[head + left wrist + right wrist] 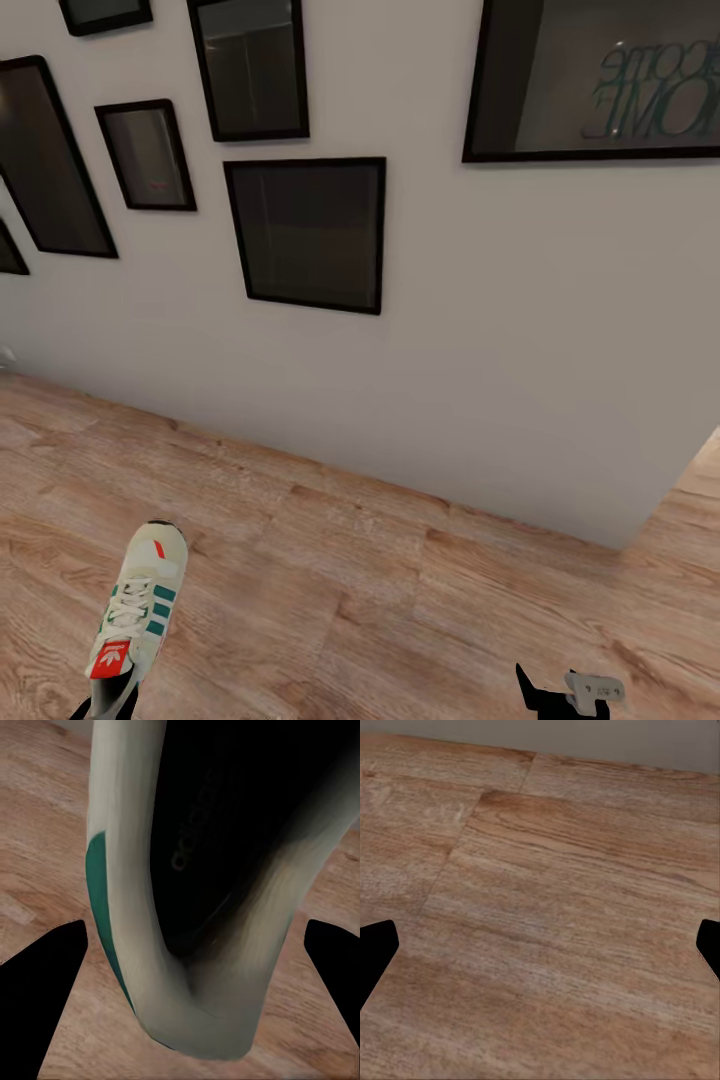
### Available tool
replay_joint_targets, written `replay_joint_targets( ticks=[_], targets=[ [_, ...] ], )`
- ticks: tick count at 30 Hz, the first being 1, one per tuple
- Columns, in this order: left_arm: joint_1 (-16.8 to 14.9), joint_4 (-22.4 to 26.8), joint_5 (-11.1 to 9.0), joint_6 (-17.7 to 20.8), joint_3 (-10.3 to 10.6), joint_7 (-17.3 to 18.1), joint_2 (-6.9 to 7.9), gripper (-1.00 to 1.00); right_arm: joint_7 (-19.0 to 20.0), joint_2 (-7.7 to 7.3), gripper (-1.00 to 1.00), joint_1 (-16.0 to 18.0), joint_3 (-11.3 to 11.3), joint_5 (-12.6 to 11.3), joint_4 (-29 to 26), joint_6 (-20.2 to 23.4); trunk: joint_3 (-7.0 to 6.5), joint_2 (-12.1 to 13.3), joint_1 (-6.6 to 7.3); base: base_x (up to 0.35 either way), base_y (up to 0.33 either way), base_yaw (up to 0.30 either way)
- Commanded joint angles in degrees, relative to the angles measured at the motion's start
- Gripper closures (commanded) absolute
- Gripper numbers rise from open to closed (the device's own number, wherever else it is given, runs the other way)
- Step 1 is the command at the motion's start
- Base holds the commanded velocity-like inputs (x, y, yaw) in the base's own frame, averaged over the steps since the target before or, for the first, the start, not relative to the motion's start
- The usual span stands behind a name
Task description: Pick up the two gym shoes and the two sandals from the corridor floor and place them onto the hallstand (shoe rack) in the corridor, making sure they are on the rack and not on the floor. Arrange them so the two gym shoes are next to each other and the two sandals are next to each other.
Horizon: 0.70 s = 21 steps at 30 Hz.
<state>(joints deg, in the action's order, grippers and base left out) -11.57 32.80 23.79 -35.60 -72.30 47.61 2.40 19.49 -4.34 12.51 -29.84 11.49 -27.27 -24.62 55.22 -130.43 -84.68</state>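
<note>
held close at the lower left of the head view, 1 gym shoe (138,610) sits in the left gripper (184,945), heel between its fingers (41,982), toe toward the wall (480,400). below it lies the corridor floor (350,600). right gripper (544,945) hangs spread wide over bare planks, holding nothing. dark framed pictures (308,232) hang above.
</note>
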Motion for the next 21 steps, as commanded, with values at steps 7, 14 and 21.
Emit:
replay_joint_targets(
  ticks=[7,14,21],
  targets=[
    [-0.12,0.02,0.52,-0.08,-0.39,-1.92,-0.03,1.0,0.34,0.04,-1.0,0.06,-0.48,0.55,0.05,-0.25,0.42,-0.02,0.01,0.014,-0.272,0.244],
    [-0.12,-0.12,0.69,-0.1,-0.36,-4.31,-0.03,1.0,0.36,0.04,-1.0,0.06,-0.48,0.55,0.05,-0.25,0.8,-0.02,0.01,0.142,-0.181,0.244],
    [-0.12,-1.52,0.69,-0.17,-0.38,-4.53,-0.03,1.0,0.37,0.04,-1.0,0.06,-0.48,0.55,0.05,-0.25,1.17,-0.02,0.01,0.024,-0.018,0.244]
  ],
)
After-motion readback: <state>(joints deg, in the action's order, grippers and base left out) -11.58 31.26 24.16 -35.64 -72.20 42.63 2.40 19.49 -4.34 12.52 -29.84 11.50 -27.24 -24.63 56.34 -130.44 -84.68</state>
